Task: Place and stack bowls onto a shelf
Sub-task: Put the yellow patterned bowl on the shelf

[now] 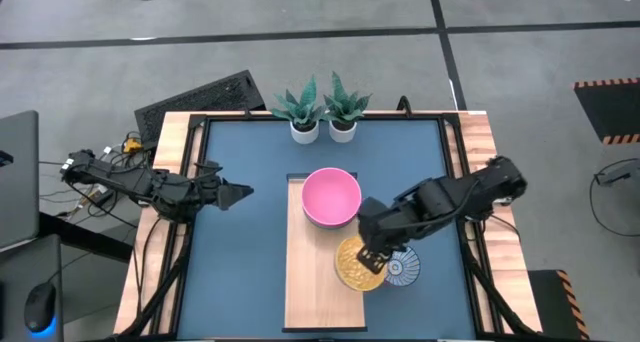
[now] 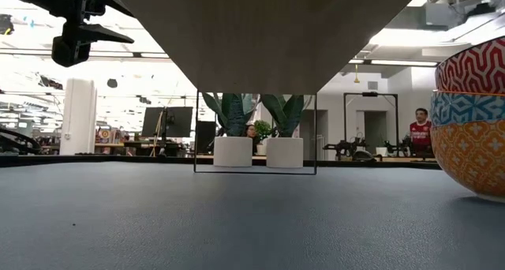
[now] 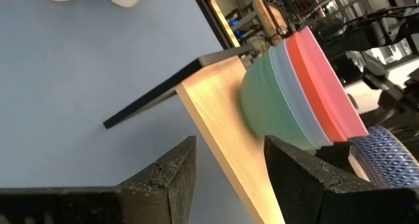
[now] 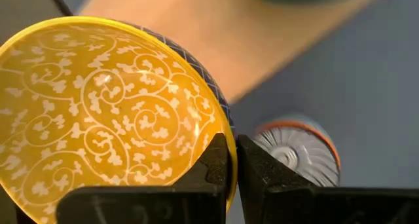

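The light wooden shelf (image 1: 312, 282) runs down the table's middle. A nested stack of large bowls, teal under blue under pink (image 1: 331, 196) (image 3: 294, 93), sits on the shelf's far end. My right gripper (image 1: 372, 260) (image 4: 234, 149) is shut on a small bowl that is yellow inside and blue-patterned outside (image 1: 352, 266) (image 4: 98, 112), at the shelf's right edge. A stack of small patterned bowls (image 1: 404, 268) (image 2: 473, 120) stands on the table just right of it. My left gripper (image 1: 243, 193) (image 3: 229, 158) hangs open and empty above the table's left part. My right gripper pinches the yellow bowl's rim (image 4: 227, 135) on the side toward the table's right, one finger inside the bowl and one outside. The fingers come slanting down from the right. The bowl is tilted; whether it rests on the shelf I cannot tell.
Two white plant pots (image 1: 322, 130) stand at the table's far edge. The blue tabletop (image 1: 240, 262) left of the shelf is bare. In the low view the shelf (image 2: 268, 33) shows from below, raised off the tabletop. People show in the room behind (image 2: 420, 128).
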### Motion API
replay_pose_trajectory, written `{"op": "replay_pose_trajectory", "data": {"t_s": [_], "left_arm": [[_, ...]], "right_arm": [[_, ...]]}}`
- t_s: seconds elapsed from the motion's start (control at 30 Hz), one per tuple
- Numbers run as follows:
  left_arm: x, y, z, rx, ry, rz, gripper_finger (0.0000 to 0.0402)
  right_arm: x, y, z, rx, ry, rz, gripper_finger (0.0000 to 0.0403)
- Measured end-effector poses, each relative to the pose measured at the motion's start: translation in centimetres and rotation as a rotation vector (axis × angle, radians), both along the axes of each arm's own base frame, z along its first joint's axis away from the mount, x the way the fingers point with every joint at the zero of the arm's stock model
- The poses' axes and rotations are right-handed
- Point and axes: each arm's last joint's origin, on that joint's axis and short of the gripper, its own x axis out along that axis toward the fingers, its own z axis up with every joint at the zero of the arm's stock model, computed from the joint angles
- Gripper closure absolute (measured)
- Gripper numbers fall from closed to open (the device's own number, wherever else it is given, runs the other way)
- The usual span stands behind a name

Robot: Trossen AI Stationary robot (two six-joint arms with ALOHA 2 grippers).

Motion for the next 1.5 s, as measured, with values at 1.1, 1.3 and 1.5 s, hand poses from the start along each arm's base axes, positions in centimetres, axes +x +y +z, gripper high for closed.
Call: {"op": "replay_pose_trajectory", "data": {"t_s": [1.1, 1.3, 1.5], "left_arm": [[0.0, -0.1, -0.3, -0.001, 0.032, -0.058, 0.0236], [-0.1, -0.1, -0.3, 0.001, 0.038, -0.058, 0.0236], [-0.1, -0.1, -0.3, 0.001, 0.039, -0.057, 0.0236]], "right_arm": [[7.5, 3.9, -5.4, -0.033, 0.096, 0.059, 0.0369], [7.7, 3.5, -5.5, -0.055, 0.095, 0.027, 0.0369], [7.5, 3.5, -6.0, -0.062, 0.126, 0.013, 0.0369]]}}
